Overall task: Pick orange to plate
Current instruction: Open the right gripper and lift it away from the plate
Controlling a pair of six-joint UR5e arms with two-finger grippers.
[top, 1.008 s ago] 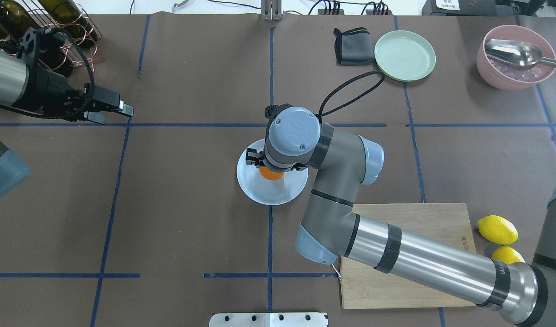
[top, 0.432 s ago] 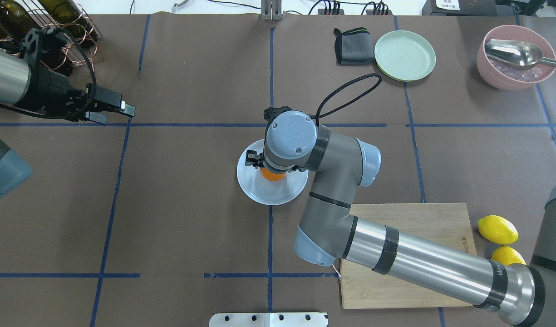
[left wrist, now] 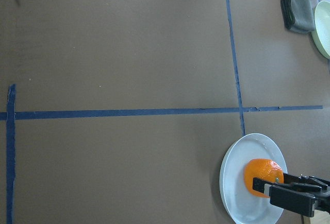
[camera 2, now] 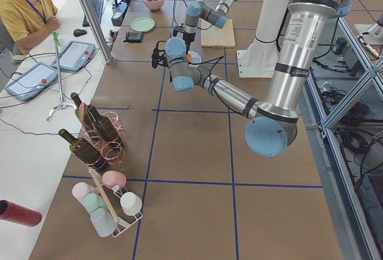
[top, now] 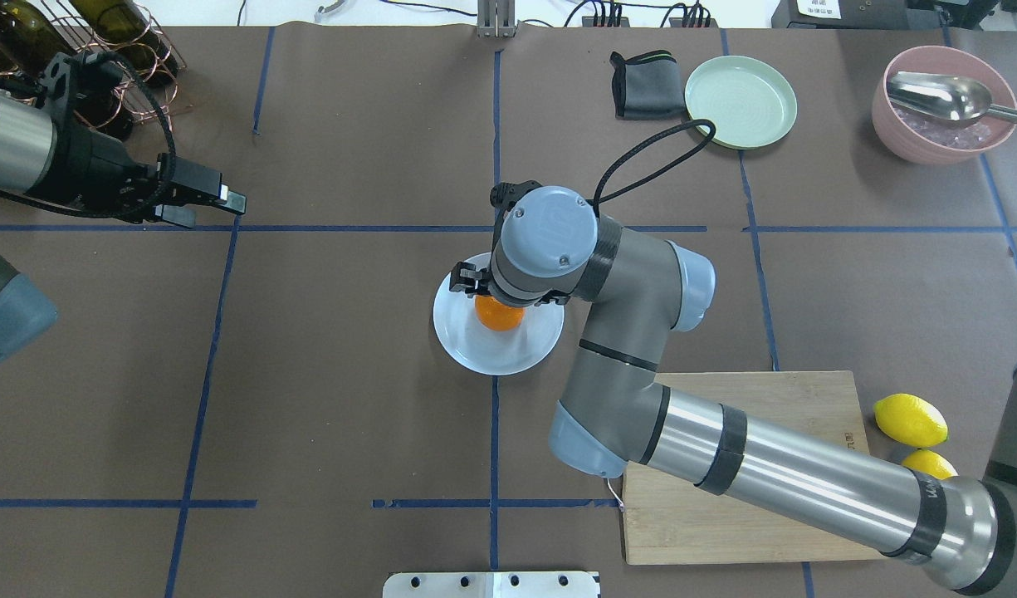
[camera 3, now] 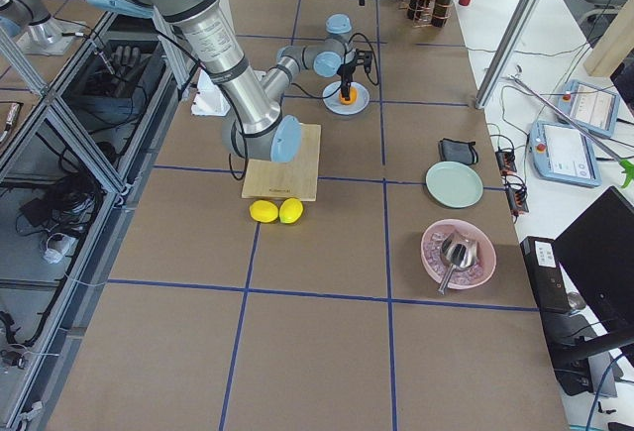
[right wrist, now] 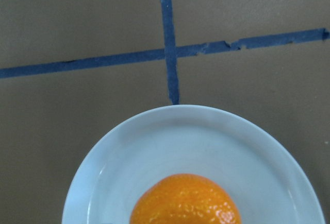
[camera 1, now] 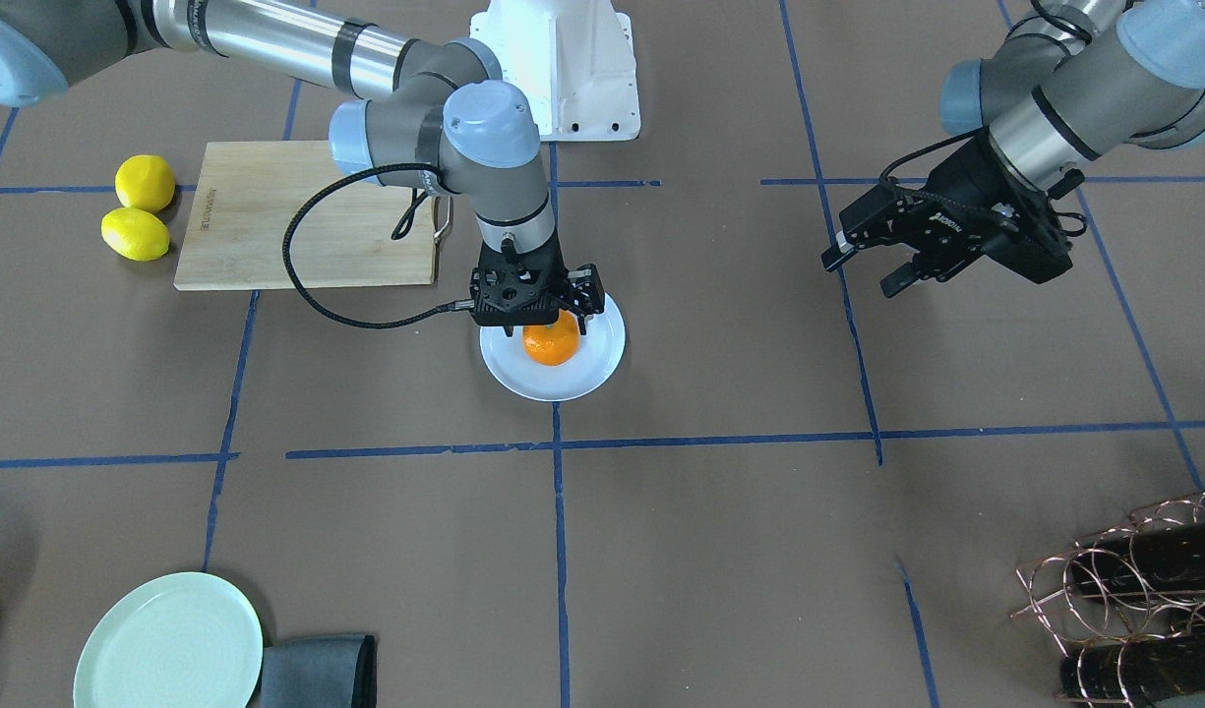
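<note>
— Since the orange (camera 1: 551,342) already lies near the middle of the plate (camera 1: 584,380), what step would you call this?

— The letting-go, at its very end, I judge; the fruit rests on the pale dish, which sits mid-surface (camera 1: 740,531); nothing of the carrying is left, only the leaving.

— And the right claw (camera 1: 536,309)?

— It hangs straight over the fruit, pointing down; in the front-facing view its black finger parts show on either side of the orange, set wider than it; the right wrist view shows only peel and plate, with no pad on either; so I read it as parted and holding nothing, though the tips themselves are partly hidden behind the fruit.

— What does the next move call for?

— A plain lift, straight up until the fingers are above the orange; a sideways start could nudge so round a thing and roll it toward the rim; only then a swing away.

— And the right arm (camera 1: 494,167) behind it?

— Its wrist stands upright over the plate; beyond that the elbow bends, and the silver forearm runs back over the cutting board (camera 1: 268,231) toward the base; off to the far side the left claw (camera 1: 860,276) hovers well apart from the plate, fingers parted, empty.
</note>
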